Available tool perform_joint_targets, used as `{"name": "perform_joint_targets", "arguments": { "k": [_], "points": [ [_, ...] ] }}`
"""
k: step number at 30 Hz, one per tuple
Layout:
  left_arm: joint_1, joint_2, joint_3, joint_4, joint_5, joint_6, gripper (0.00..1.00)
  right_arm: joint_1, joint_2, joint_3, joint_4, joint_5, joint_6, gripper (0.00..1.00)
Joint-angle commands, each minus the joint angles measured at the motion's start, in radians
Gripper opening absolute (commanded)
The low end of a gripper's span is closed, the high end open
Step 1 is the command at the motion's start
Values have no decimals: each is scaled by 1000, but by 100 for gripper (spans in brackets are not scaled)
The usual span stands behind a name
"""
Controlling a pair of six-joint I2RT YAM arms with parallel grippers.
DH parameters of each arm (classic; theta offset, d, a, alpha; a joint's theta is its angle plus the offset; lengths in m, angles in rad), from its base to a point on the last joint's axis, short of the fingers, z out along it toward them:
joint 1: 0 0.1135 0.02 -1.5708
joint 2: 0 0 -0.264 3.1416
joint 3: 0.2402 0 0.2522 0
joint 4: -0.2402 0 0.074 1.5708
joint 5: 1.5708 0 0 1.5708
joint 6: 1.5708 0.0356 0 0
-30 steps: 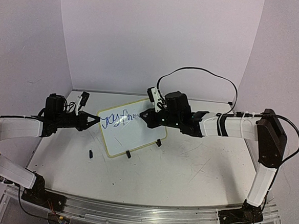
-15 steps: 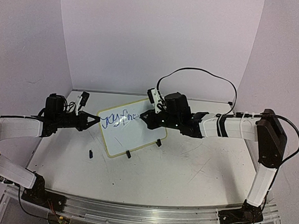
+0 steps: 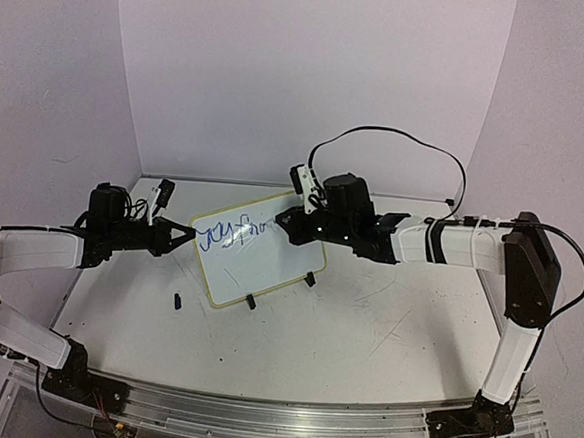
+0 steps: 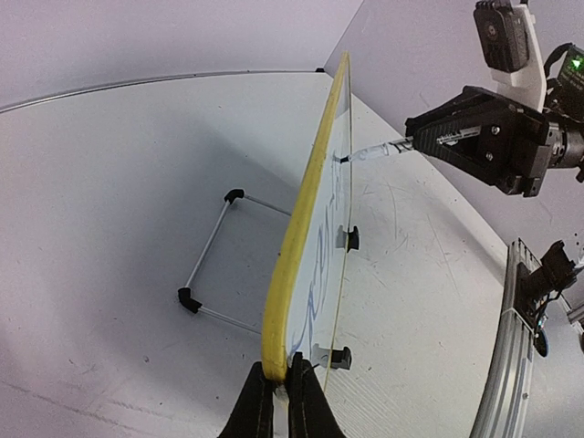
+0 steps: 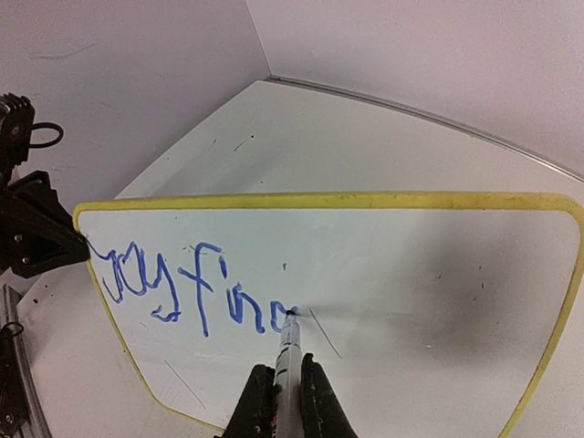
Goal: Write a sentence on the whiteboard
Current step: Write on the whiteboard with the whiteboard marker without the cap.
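Observation:
The whiteboard [image 3: 254,256] stands tilted on two black clip feet, its frame pale yellow. Blue handwriting [image 5: 192,292] runs across its upper left. My left gripper [image 3: 184,234] is shut on the board's left edge; in the left wrist view [image 4: 281,379] its jaws pinch the yellow frame [image 4: 301,228]. My right gripper [image 3: 290,225] is shut on a marker [image 5: 288,365], whose tip touches the board at the end of the writing. The marker also shows in the left wrist view [image 4: 379,151], its tip against the board face.
A small black cap-like piece [image 3: 178,300] lies on the table left of the board's near foot. A wire stand [image 4: 214,265] props the board from behind. A black cable [image 3: 398,141] loops above the right arm. Walls enclose the back and sides.
My right gripper and the marker have shifted slightly up the board, and the blue writing has grown by a stroke. The left arm and board have not moved.

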Motion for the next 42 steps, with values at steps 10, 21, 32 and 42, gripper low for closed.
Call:
{"name": "perform_joint_targets", "arguments": {
  "k": [10, 21, 32, 42],
  "points": [
    [-4, -1, 29, -22, -15, 68, 0, -24, 45, 121, 13, 26, -28, 0],
    [-4, 5, 32, -23, -16, 69, 0, -17, 9, 13, 11, -3, 10, 0],
    [-4, 10, 32, -23, -19, 67, 0, -16, -52, -75, 13, 24, 18, 0],
    [-5, 12, 36, -25, -31, 74, 0, -14, -161, -109, 79, -4, 2, 0]
  ]
}}
